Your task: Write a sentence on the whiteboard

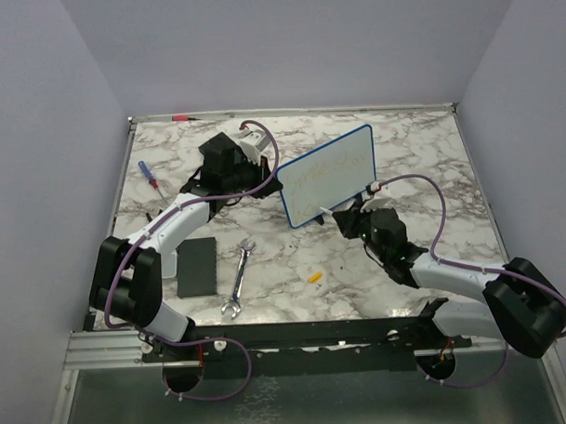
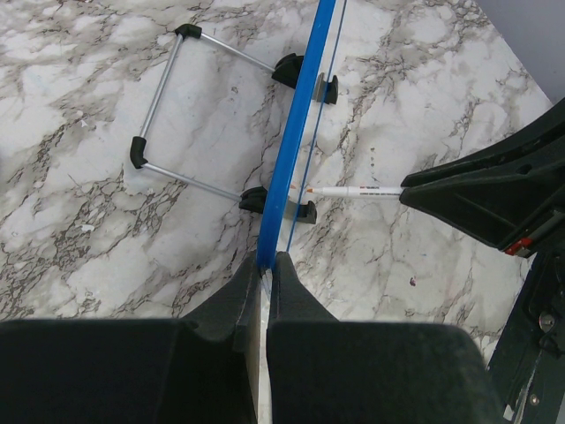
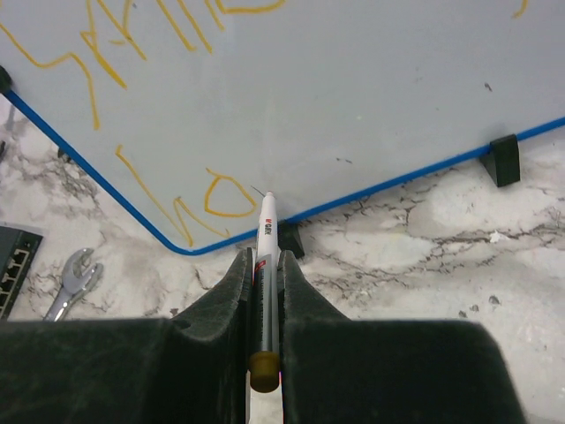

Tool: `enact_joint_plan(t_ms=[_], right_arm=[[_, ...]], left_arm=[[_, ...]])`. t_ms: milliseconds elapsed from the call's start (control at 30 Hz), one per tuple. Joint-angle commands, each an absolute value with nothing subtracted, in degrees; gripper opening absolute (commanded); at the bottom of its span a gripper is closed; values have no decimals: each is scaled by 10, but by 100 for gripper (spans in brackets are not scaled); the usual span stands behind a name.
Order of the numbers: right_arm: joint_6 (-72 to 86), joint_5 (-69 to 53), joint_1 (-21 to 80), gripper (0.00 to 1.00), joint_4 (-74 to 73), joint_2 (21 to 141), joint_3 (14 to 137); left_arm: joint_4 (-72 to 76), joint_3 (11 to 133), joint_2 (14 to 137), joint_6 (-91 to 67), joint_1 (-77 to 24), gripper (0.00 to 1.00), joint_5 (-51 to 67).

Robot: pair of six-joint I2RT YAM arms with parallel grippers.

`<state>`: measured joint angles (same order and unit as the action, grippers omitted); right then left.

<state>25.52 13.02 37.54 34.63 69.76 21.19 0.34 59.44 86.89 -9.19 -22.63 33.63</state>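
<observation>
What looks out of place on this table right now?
A small yellow piece, maybe a marker cap, lies loose on the table near the wrench. The whiteboard stands skewed to the table edges, its side edge pinched by the left end effector.

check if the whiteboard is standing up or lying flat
Standing up: the whiteboard rests on its black feet, its edge pinched by the left gripper.

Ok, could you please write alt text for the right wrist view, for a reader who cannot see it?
The right arm's jaws are shut on a white marker, its tip pointing at the lower face of the whiteboard, beside yellow handwriting. The blue-framed board stands on a marble table, and a wrench lies at lower left.
</observation>
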Motion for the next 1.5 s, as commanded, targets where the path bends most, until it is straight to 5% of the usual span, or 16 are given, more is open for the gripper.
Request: enact_joint_plan(t_ms=[0,1467], right_arm=[[268,136,375,1,344,710,191],[224,136,375,1,352,729,267]], left_arm=[[-29,596,862,-88,-234,0,336],[-29,595,859,-88,-234,0,335]])
